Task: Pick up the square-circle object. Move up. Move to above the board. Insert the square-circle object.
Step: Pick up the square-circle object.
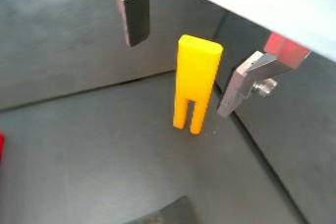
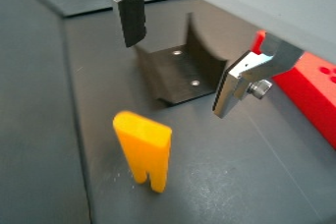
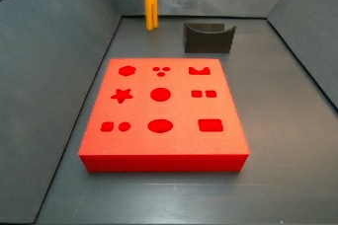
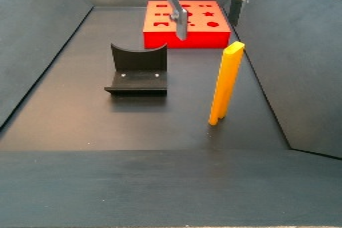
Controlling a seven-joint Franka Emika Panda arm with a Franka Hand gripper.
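The square-circle object [image 4: 227,82] is an orange-yellow bar standing upright on its two prongs on the dark floor, near the right wall in this side view. It also shows in both wrist views [image 1: 196,85] [image 2: 144,151] and at the far end [image 3: 150,2]. My gripper [image 4: 211,7] hangs open above the bar and does not touch it. Its silver fingers [image 1: 134,17] spread wide with nothing between them. The red board [image 3: 185,111] lies flat with its grid of shaped holes, away from the bar [image 4: 187,40] [image 2: 308,90].
The fixture [image 4: 136,72], a dark bracket on a base plate, stands on the floor beside the bar. Sloping dark walls enclose the floor on all sides.
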